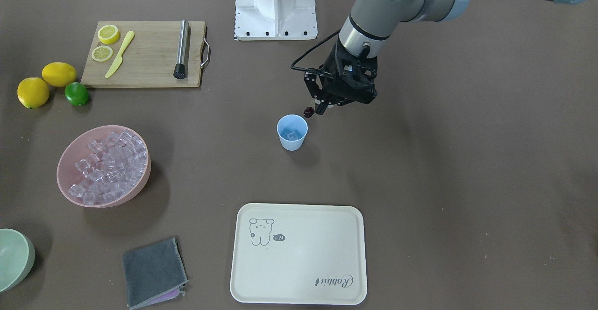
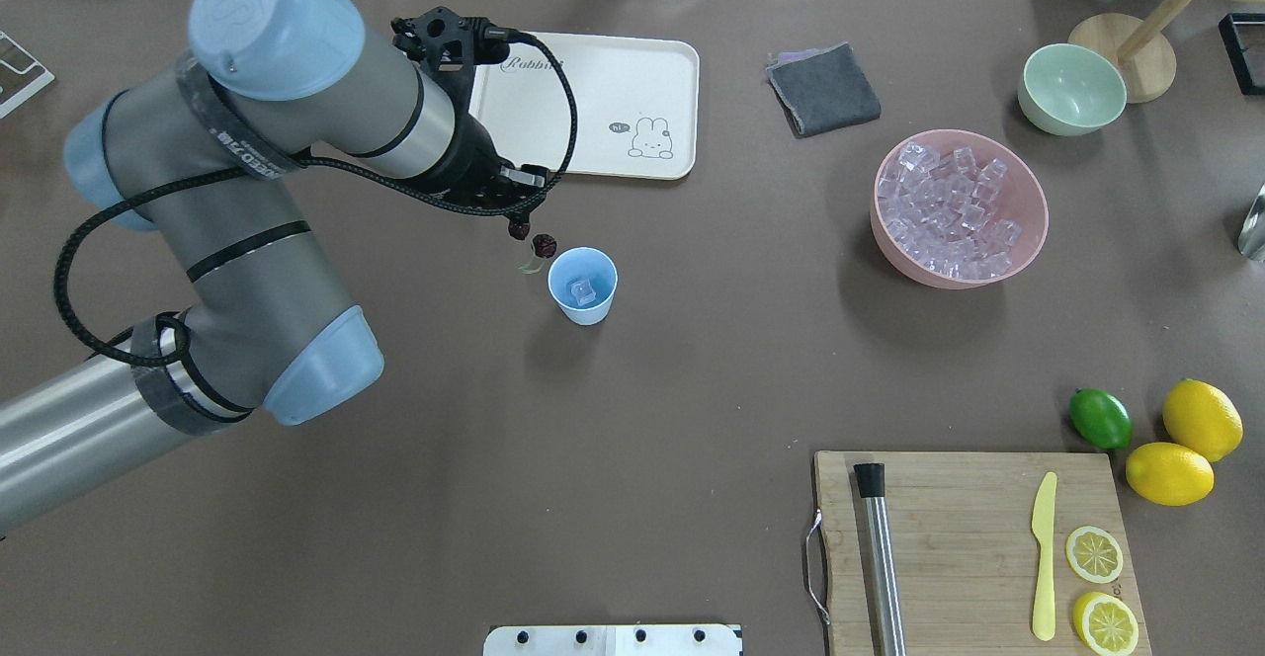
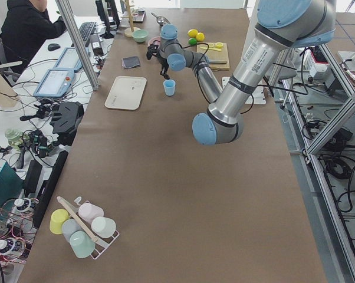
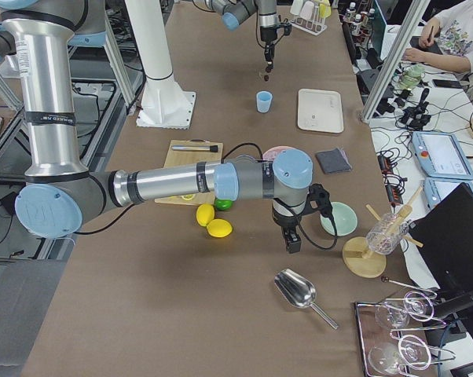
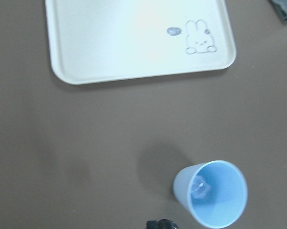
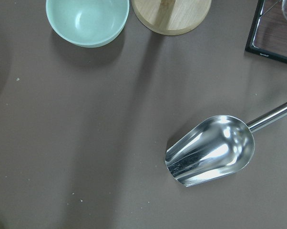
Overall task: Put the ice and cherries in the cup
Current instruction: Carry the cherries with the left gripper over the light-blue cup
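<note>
Overhead exterior: left jaws pinch cherries (image 2: 543,244) (beside cup (image 2: 585,313))

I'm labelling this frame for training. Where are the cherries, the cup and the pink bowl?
cherries (image 1: 309,112): front-facing view, the dark round fruit.
cup (image 1: 292,144): front-facing view, its outer wall.
pink bowl (image 1: 144,180): front-facing view, its outer wall.

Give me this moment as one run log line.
left end effector: shut on cherries, hanging beside cup rim | cup: upright, one ice cube inside | cherries: not yet in cup
</note>
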Controlling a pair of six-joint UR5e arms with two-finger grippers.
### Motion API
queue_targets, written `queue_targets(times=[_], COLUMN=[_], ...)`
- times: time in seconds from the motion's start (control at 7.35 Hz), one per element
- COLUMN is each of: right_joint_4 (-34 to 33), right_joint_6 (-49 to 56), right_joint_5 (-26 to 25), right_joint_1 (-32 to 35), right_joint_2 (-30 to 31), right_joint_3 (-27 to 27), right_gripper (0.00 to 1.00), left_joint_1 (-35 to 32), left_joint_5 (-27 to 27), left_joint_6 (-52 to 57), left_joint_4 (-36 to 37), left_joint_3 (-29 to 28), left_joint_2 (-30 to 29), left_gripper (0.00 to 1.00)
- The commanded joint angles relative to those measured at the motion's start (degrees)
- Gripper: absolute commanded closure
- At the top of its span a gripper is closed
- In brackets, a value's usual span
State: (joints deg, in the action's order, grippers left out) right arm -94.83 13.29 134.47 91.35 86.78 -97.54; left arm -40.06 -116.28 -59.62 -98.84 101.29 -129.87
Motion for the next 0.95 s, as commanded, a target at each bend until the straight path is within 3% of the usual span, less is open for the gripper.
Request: queue_targets(times=[0.0, 0.41, 0.54, 0.68, 0.82], right_joint_4=[0.0, 0.0, 0.0, 0.0, 0.0], right_joint_6=[0.16, 0.33, 0.25, 0.25, 0.25], right_joint_5=[0.0, -0.17, -0.17, -0.17, -0.26], right_joint_1=[0.06, 0.06, 0.06, 0.06, 0.06], right_joint_2=[0.14, 0.76, 0.76, 0.76, 1.02], right_joint_3=[-0.02, -0.02, -0.02, -0.02, -0.02], right_gripper=[0.01, 0.01, 0.01, 0.01, 0.01], left_joint_1=[2.26, 6.38, 6.4, 6.48, 6.48], left_joint_5=[0.44, 7.53, 7.55, 7.56, 7.56], left_joint_6=[-1.9, -1.9, -2.07, -1.03, -0.93], left_joint_4=[-0.91, -1.26, -2.83, -3.19, -3.2], left_joint_3=[-3.71, -4.96, -5.39, -6.18, -6.8], left_joint_2=[-2.49, -2.66, -2.67, -2.58, -2.67], left_gripper=[1.0, 1.0, 1.0, 0.81, 0.71])
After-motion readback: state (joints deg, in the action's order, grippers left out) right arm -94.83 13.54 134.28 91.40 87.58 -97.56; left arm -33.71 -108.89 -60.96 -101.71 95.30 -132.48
